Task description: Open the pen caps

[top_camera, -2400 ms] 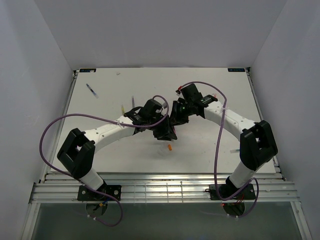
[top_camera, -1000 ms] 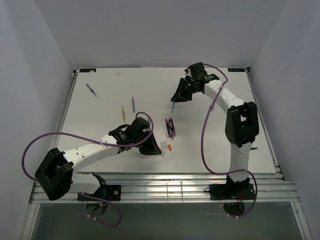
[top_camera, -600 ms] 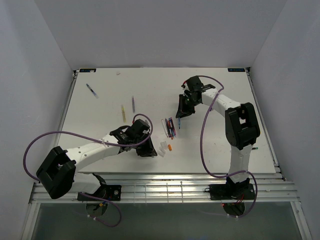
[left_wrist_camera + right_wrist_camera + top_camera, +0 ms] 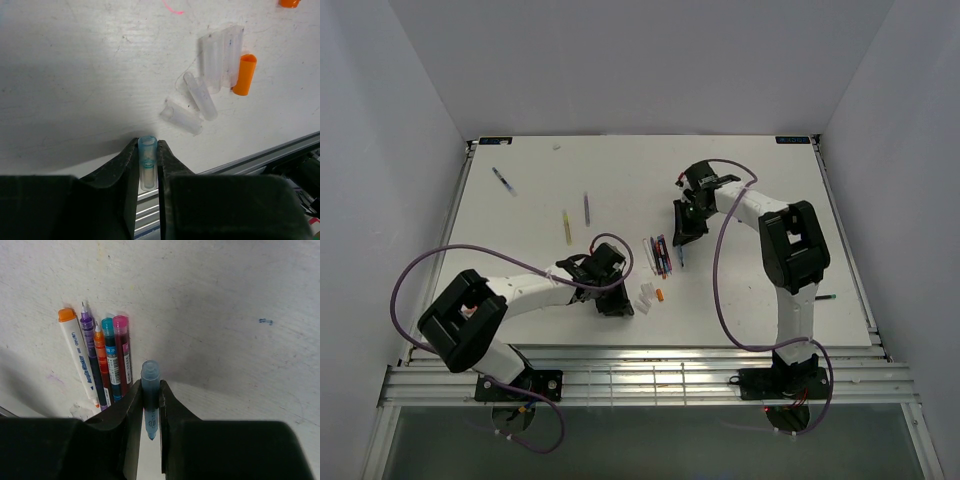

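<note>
Clear plastic, faintly blue at the rim: the pen cap (image 4: pixel 147 157) is a short open-mouthed tube. It is pinched between the closed-in fingers of the left gripper (image 4: pixel 147 145) at the lower middle of the left wrist view, its mouth poking past the fingertips just over the white table (image 4: pixel 75 75). Up and to the right of it lie several loose clear caps (image 4: pixel 199 95), some touching one another, with an orange cap (image 4: pixel 244 75) against the right side of the cluster.

The right gripper (image 4: pixel 150 386) is clamped narrowly on a blue pen (image 4: pixel 150 372), whose rounded end sticks out ahead of the fingers. Just left of it in the right wrist view a row of pens (image 4: pixel 107 360) lies side by side: white with an orange end, purple, orange, teal and red. In the top view this row sits at the centre of the frame.

Against the frame just before, the right gripper has dropped lower in the top view and now sits beside the right edge of the row; a second ago it was well up the table. The left gripper has barely shifted, while the left arm's elbow has drawn in to the right.
</note>
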### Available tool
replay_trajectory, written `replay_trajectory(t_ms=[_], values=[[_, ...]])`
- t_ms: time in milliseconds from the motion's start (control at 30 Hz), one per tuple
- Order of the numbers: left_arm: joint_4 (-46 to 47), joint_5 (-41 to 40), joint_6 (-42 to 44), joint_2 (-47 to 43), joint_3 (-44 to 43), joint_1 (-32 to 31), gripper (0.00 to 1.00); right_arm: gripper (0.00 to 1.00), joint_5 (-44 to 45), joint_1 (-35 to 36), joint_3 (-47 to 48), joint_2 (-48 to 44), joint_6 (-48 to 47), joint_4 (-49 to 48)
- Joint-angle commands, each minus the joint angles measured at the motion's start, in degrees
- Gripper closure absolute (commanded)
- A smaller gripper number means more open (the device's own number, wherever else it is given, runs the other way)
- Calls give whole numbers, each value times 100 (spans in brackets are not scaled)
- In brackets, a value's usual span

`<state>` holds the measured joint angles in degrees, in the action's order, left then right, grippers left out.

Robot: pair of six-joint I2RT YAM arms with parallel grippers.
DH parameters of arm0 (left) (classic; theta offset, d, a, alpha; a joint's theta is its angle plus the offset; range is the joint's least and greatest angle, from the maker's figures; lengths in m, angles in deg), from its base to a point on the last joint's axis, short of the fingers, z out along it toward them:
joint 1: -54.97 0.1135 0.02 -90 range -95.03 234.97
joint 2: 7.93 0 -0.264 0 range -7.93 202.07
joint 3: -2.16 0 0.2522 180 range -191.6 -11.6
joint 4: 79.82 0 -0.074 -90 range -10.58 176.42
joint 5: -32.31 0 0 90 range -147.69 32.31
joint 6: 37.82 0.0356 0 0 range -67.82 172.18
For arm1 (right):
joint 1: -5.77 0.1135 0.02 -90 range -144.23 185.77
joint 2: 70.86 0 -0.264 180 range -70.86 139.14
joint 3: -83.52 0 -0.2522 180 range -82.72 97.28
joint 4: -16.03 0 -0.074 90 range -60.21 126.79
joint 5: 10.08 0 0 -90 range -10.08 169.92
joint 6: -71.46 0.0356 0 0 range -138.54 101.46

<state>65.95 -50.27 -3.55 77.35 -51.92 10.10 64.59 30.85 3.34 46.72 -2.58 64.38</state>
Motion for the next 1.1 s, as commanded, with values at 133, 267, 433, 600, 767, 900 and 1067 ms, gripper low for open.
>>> replay_trajectory(t_ms=[133, 267, 433, 600, 767, 900, 1067], values=[[245, -48, 149, 191, -152, 100, 56, 77, -40, 138, 200, 257, -23, 22], [228, -56, 193, 104, -143, 127, 50, 67, -66, 138, 385, 230, 38, 30], [157, -30, 185, -125, -73, 144, 48, 56, 74, 67, 727, 73, 178, 39], [26, -21, 185, -485, -12, 136, 47, 54, 715, -398, 1079, -139, 249, 39], [-97, -48, 211, -941, 32, 144, 47, 54, 1102, -1205, 1544, -25, 275, 161], [-185, -65, 299, -1101, -29, 144, 47, 54, 1401, -1611, 2107, 318, 223, 408], [-256, -48, 483, -1101, -257, 144, 47, 54, 1910, -1831, 2538, 678, 100, 514]])
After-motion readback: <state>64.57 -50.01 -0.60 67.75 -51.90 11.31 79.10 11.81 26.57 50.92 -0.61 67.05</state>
